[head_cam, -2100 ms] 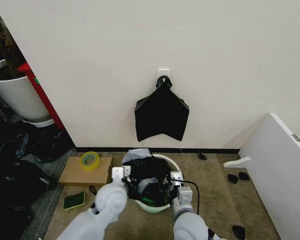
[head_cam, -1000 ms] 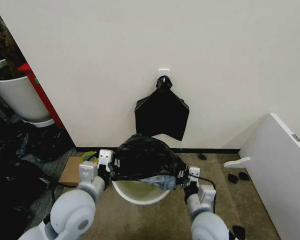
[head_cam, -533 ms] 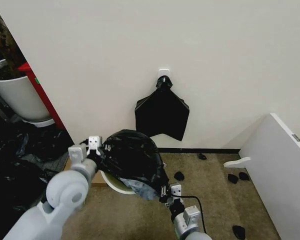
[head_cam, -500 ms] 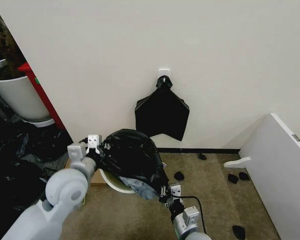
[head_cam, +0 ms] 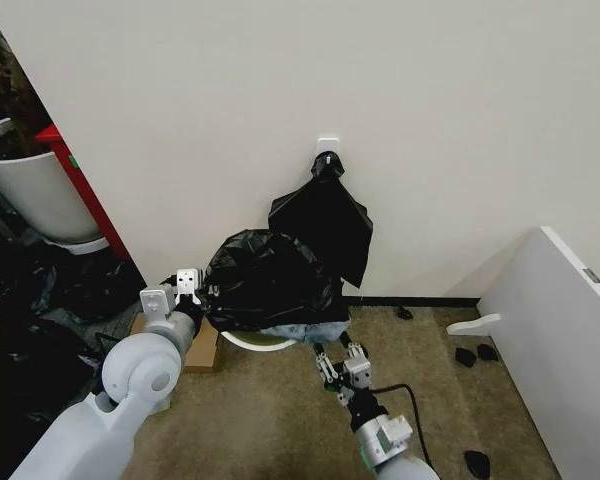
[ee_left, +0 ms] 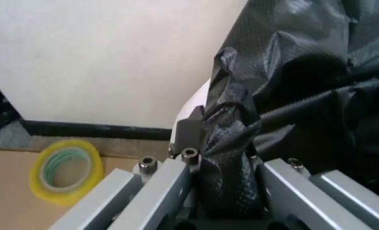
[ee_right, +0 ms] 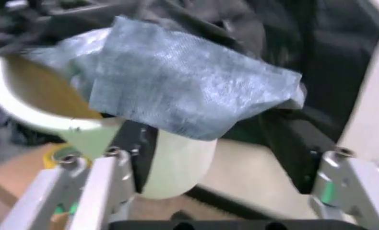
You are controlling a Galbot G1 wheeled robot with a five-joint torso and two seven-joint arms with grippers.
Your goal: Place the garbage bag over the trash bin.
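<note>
Place: office or lab corner | Signs: bare cream wall (head_cam: 280, 90) at 12 o'clock | brown carpet (head_cam: 270, 420) | white cabinet (head_cam: 565, 350) at 3 o'clock | cardboard and tape roll (ee_left: 65, 170) at 9 o'clock

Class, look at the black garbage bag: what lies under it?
Under the garbage bag a strip of the trash bin rim shows, and a grey cloth-like sheet hangs from the bag. The bin's inside is covered.

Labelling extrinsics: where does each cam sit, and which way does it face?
Head: up high, looking down at the wall and floor; both arms show, left gripper on the garbage bag, right gripper below it.
Left wrist: on the left arm, facing its fingers clamped on the bag, tape roll beyond.
Right wrist: on the right arm, its open fingers facing the trash bin.
Shared: the bag shows in all three views.
</note>
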